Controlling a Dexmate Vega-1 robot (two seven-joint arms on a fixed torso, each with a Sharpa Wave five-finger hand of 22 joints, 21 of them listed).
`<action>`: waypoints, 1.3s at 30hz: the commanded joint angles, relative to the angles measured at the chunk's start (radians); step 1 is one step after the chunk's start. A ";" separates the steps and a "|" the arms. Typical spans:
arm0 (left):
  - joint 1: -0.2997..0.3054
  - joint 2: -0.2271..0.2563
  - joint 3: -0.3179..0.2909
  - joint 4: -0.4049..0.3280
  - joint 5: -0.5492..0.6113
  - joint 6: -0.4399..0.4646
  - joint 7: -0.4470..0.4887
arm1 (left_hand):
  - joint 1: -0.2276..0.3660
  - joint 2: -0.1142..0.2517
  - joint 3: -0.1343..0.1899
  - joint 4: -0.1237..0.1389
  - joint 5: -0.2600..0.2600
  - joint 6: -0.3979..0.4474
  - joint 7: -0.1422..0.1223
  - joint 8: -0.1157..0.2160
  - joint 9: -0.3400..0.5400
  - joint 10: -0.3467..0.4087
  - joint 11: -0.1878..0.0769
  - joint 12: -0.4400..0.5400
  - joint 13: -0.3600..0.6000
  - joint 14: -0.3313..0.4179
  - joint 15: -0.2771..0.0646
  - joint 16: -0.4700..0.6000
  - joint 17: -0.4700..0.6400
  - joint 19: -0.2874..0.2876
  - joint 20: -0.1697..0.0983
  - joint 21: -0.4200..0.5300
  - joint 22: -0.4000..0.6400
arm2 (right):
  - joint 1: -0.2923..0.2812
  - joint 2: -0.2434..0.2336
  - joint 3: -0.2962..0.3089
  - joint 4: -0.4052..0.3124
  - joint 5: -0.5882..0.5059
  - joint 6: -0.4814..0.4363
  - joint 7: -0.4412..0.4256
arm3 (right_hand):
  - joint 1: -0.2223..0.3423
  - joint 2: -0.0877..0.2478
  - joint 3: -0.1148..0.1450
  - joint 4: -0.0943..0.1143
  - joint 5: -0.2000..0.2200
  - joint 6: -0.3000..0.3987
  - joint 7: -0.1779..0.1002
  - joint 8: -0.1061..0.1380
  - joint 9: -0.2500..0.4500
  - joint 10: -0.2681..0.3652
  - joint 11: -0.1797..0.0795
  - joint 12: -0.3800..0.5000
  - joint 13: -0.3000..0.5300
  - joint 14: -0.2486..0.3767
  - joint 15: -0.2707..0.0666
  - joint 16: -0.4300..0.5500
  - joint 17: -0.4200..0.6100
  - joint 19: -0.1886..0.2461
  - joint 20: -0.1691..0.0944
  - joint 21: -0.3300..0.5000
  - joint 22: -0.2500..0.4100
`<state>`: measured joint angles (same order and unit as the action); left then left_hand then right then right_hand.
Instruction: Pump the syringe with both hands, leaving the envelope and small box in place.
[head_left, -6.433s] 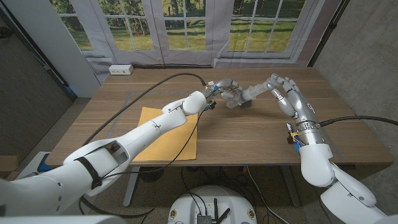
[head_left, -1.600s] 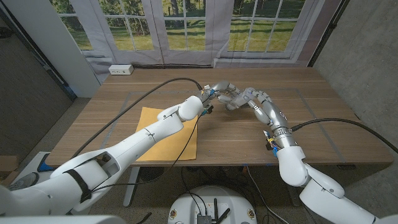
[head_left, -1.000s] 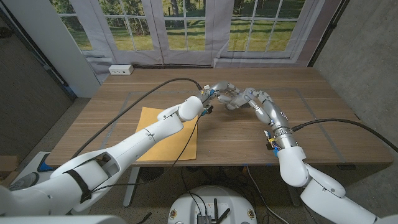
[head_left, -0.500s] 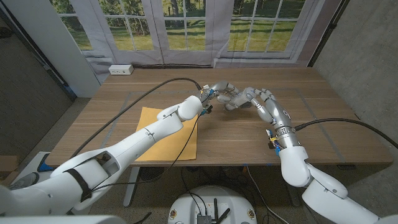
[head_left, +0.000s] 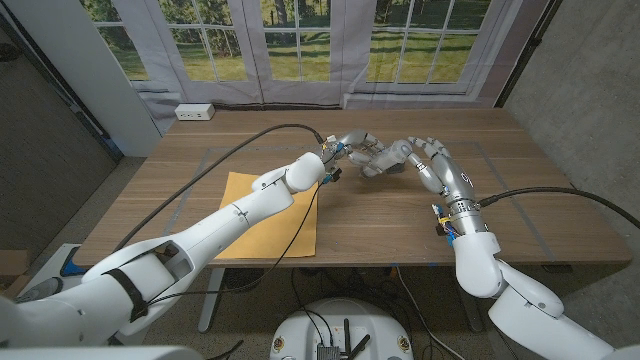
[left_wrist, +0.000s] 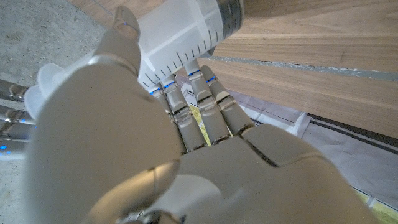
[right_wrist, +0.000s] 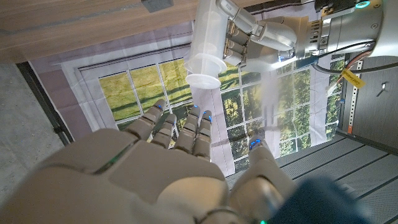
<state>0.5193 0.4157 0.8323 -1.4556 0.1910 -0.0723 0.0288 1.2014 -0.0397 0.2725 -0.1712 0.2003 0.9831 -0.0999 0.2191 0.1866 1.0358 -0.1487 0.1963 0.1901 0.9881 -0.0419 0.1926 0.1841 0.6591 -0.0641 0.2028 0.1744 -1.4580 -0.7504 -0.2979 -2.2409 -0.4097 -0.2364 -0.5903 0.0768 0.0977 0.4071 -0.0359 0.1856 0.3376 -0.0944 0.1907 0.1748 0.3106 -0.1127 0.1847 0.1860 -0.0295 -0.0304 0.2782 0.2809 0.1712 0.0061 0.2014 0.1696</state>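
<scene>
Syringe (left_wrist: 186, 34) is held above the far middle of the table (head_left: 400, 220), its barrel clasped by the left hand (head_left: 357, 146). The right hand (head_left: 428, 160) is spread just beside the plunger end, grasping nothing. Misaligned pressure could twist the barrel loose.

The head view looks down from above over the whole table (head_left: 400, 215), arms entering from the bottom corners, windows at the far side. The left wrist view sits very close behind the left hand (left_wrist: 143, 155), facing the syringe (left_wrist: 180, 37) and table edge. The right wrist view looks past the right hand (right_wrist: 161, 168) toward the windows. All three share the syringe (right_wrist: 208, 43).
</scene>
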 joint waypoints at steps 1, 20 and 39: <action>0.004 0.026 -0.007 -0.035 0.006 0.018 -0.016 | -0.010 0.147 0.012 0.005 0.004 0.048 -0.002 0.006 0.017 0.057 -0.057 0.001 0.008 0.115 -0.202 0.004 0.001 0.006 -0.137 0.005 0.005 | 0.001 0.003 0.027 0.001 0.015 0.008 0.004 | -0.004 0.048 0.010 -0.002 -0.002 -0.008 -0.014 -0.005 0.004 -0.015 -0.003 -0.005 0.002 0.005 -0.034 0.006 0.004 0.011 0.000 0.002 0.003; -0.002 0.085 -0.008 -0.144 0.061 0.124 -0.059 | -0.011 0.148 0.015 0.004 0.004 0.039 0.001 0.003 0.018 0.048 -0.057 -0.002 0.008 0.110 -0.202 0.001 0.001 0.005 -0.137 0.004 0.005 | 0.008 0.013 0.085 0.043 0.125 0.081 0.040 | -0.010 0.042 0.008 -0.002 -0.003 -0.059 -0.031 -0.015 0.004 -0.067 0.009 -0.008 0.003 0.030 -0.019 0.016 0.005 0.032 0.006 0.004 0.003; -0.047 0.150 0.015 -0.220 0.200 0.177 -0.130 | -0.011 0.148 0.017 0.003 0.005 0.035 0.001 0.002 0.019 0.044 -0.057 -0.003 0.008 0.106 -0.202 0.000 0.000 0.005 -0.137 0.004 0.005 | 0.034 0.052 0.105 0.110 0.189 0.179 0.019 | -0.016 0.040 0.006 0.001 -0.001 -0.070 -0.020 -0.009 0.004 -0.066 0.026 0.004 0.002 0.053 -0.029 0.022 0.005 0.074 -0.025 0.010 0.001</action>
<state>0.4940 0.5307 0.8353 -1.6310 0.3189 0.0766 -0.0597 1.2013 -0.0397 0.2755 -0.1742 0.2009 0.9831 -0.0999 0.2149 0.1866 1.0321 -0.1524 0.1875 0.1902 0.9890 -0.0430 0.1890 0.1790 0.6590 -0.0640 0.2028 0.1744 -1.4371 -0.7188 -0.2079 -2.1641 -0.2705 -0.1122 -0.5694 0.0608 0.0922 0.4111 -0.0399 0.1856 0.2746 -0.1177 0.1753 0.1747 0.2447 -0.0964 0.1817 0.1860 0.0222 -0.0360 0.2967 0.2808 0.2403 -0.0214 0.2084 0.1678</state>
